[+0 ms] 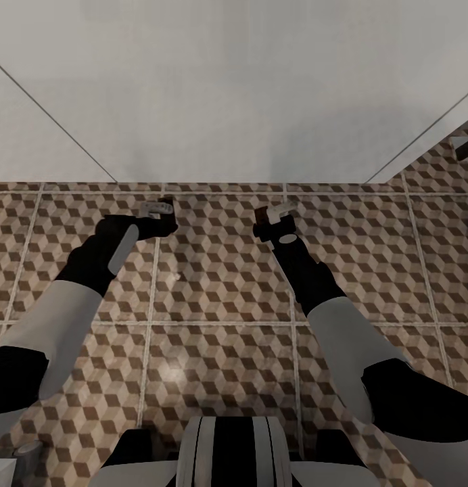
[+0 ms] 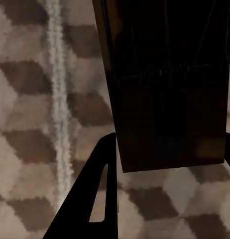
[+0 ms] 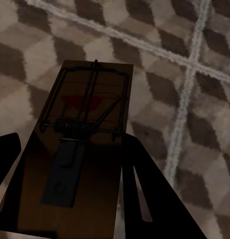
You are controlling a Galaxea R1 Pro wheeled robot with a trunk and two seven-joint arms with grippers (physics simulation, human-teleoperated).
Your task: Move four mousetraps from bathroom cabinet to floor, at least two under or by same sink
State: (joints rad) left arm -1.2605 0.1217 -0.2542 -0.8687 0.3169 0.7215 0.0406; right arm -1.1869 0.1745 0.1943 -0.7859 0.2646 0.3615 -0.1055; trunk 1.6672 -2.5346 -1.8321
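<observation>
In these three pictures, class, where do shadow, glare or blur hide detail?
Left wrist view: the mousetrap is in deep shadow, its wire barely readable. Right wrist view: the other trap darkens toward the fingers, red spot clear. Head view: a soft bright patch on the floor tiles; both traps small and blurred.

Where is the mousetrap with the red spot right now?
That mousetrap sits between the fingers of the right claw, held above the cube-patterned bathroom floor near the pale wall, across from the left claw.
</observation>
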